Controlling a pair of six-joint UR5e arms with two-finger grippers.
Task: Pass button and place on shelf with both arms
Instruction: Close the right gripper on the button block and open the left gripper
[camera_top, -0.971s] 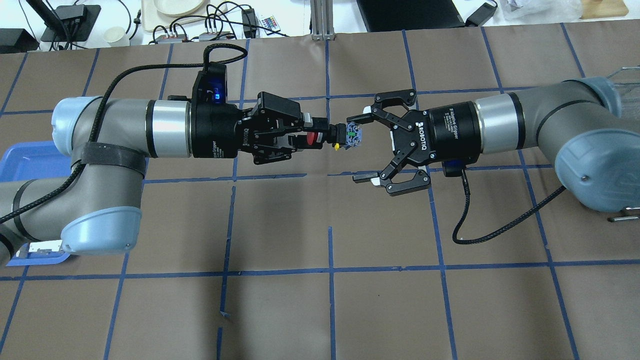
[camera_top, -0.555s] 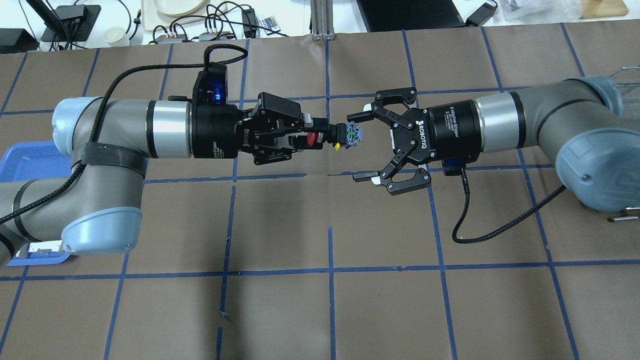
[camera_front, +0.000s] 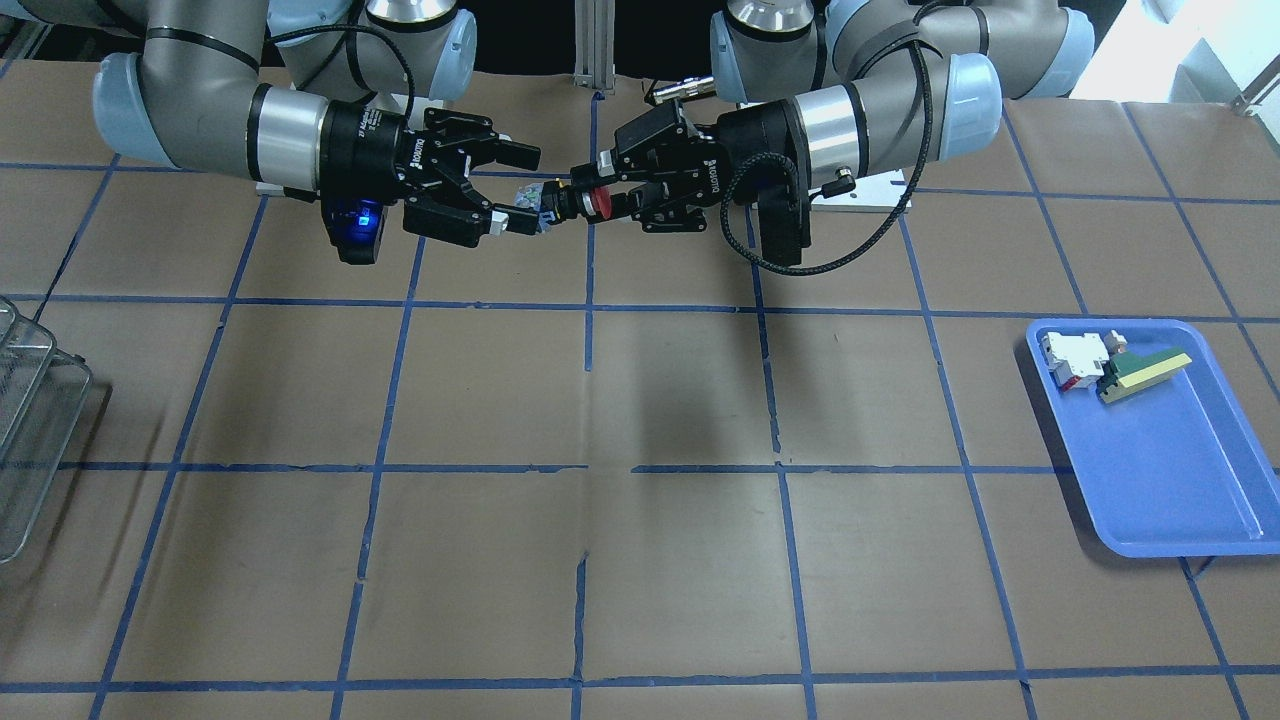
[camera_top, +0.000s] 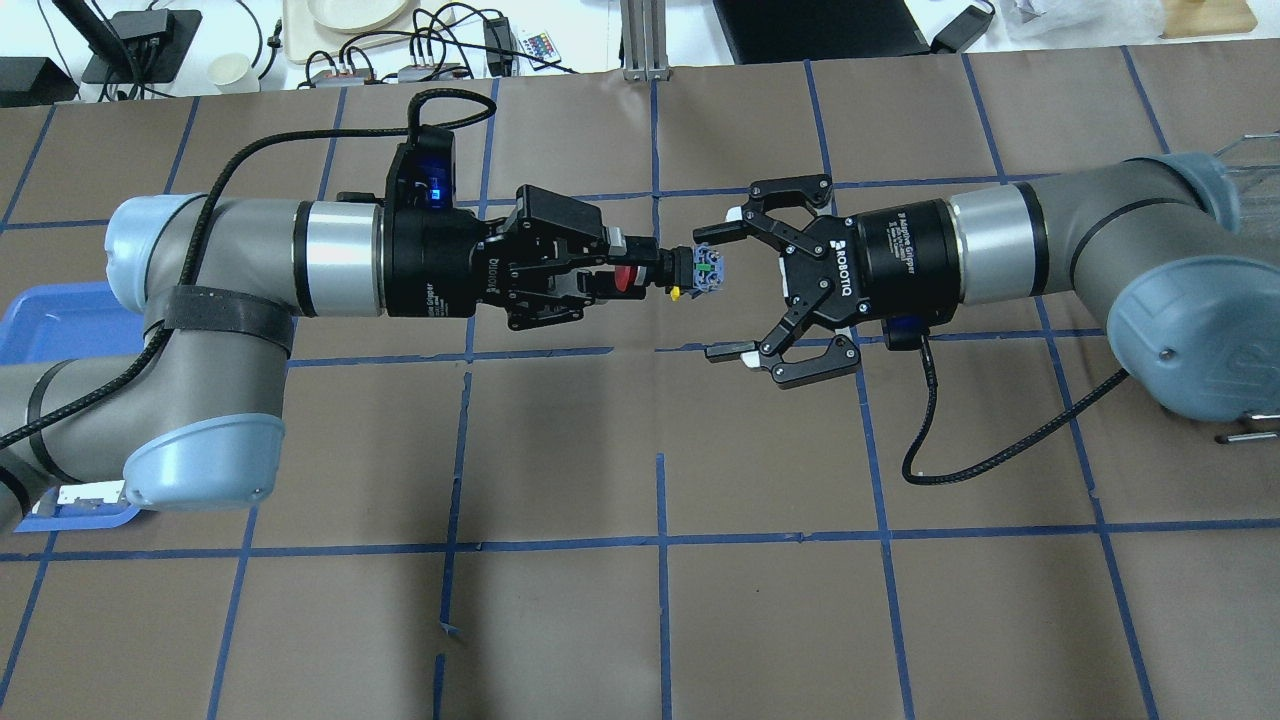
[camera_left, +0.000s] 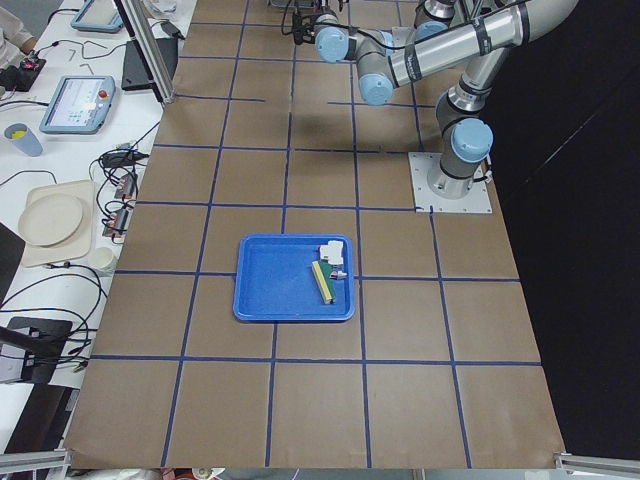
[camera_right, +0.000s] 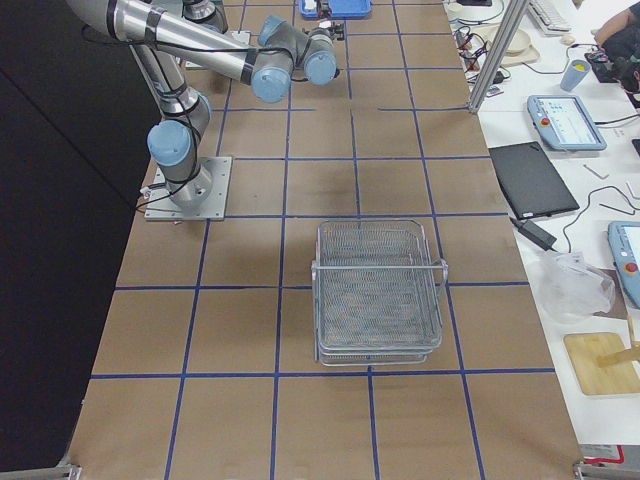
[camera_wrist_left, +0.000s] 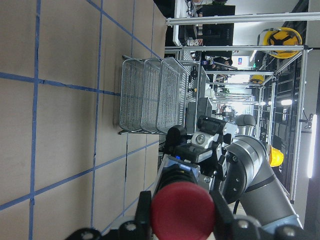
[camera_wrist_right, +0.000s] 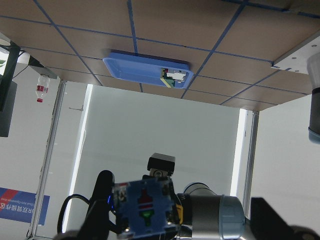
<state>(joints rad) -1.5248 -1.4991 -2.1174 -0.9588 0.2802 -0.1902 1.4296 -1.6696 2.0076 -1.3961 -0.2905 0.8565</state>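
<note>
Button (camera_top: 684, 270) inside left tool (camera_top: 622, 266)

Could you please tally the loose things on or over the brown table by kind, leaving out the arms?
button: 1
blue tray: 1
parts in the tray: 3, a white-and-red block, a green-and-yellow wedge and a small grey part
wire rack: 1
Total: 6

Both arms reach level toward each other, midway between the bench's ends. The left gripper (camera_top: 640, 270) is pinched on the button (camera_top: 688, 268); the right gripper (camera_top: 708, 295) faces it, fingers spread wide.
</note>
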